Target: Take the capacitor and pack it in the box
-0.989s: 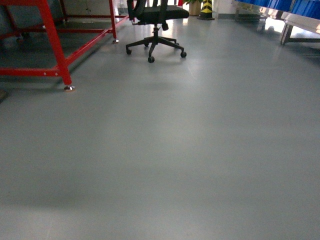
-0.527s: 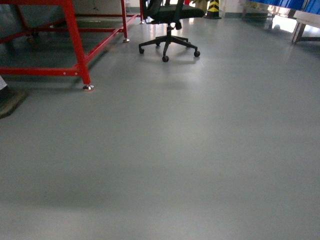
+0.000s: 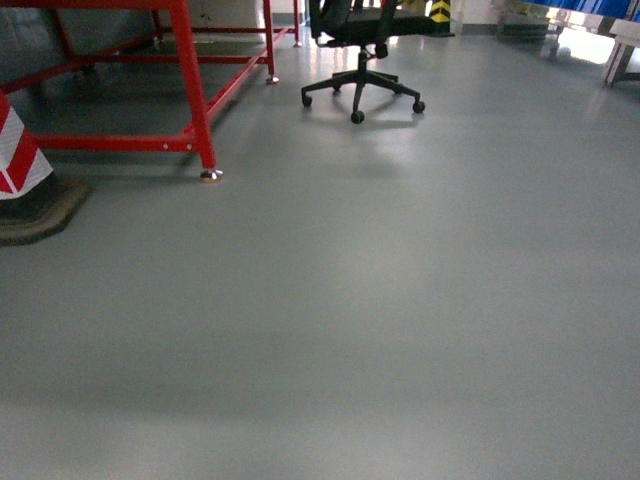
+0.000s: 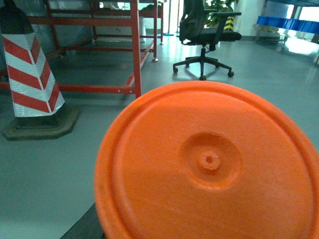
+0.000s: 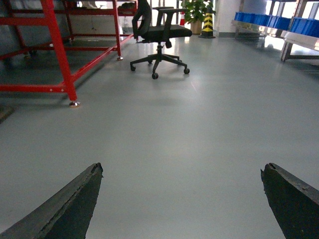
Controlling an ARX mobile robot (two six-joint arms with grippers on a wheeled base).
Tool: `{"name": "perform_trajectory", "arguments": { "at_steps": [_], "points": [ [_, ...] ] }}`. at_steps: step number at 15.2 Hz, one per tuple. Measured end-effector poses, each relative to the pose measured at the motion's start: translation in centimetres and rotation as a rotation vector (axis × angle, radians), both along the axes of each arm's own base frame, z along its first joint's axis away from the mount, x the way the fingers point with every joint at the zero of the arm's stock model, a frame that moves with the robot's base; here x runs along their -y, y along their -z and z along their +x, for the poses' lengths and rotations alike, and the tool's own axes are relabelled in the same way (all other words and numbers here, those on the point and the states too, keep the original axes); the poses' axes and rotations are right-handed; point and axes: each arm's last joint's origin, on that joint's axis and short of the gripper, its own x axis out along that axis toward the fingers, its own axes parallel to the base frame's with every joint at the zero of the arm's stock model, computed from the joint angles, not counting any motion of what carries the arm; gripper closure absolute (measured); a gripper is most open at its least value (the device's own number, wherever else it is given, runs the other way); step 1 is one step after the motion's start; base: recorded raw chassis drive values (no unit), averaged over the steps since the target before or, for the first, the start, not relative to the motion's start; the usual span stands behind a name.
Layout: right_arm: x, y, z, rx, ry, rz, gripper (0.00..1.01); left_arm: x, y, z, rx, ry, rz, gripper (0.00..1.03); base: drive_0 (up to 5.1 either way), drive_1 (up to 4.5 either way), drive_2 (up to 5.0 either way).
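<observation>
The round orange end of the capacitor point(image 4: 209, 159) fills most of the left wrist view, very close to the camera and off the floor. Only a dark sliver of one finger point(image 4: 85, 227) shows at its lower left edge; the rest of the left gripper is hidden behind it. My right gripper point(image 5: 182, 170) stands open above bare grey floor, its two dark fingertips far apart with nothing between them. The box is out of view in every frame. Neither gripper shows in the head view.
A red steel frame point(image 3: 190, 90) stands at the left, with a red-and-white striped cone point(image 3: 20, 160) beside it. A black office chair point(image 3: 362, 40) sits ahead on the grey floor point(image 3: 350, 300). Blue bins point(image 5: 279, 21) line a rack far right.
In the head view the red frame and the chair have slid to the right, and the striped cone has come into view at the left edge.
</observation>
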Motion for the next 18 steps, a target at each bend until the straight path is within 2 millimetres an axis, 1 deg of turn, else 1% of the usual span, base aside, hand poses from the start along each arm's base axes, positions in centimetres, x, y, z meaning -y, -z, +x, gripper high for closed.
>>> {"name": "perform_trajectory", "arguments": {
  "at_steps": [18],
  "points": [
    [0.0, 0.0, 0.0, 0.0, 0.001, 0.0, 0.03, 0.0, 0.05, 0.0, -0.005, 0.0, 0.0, 0.59, -5.0, 2.37, 2.4]
  ]
}}
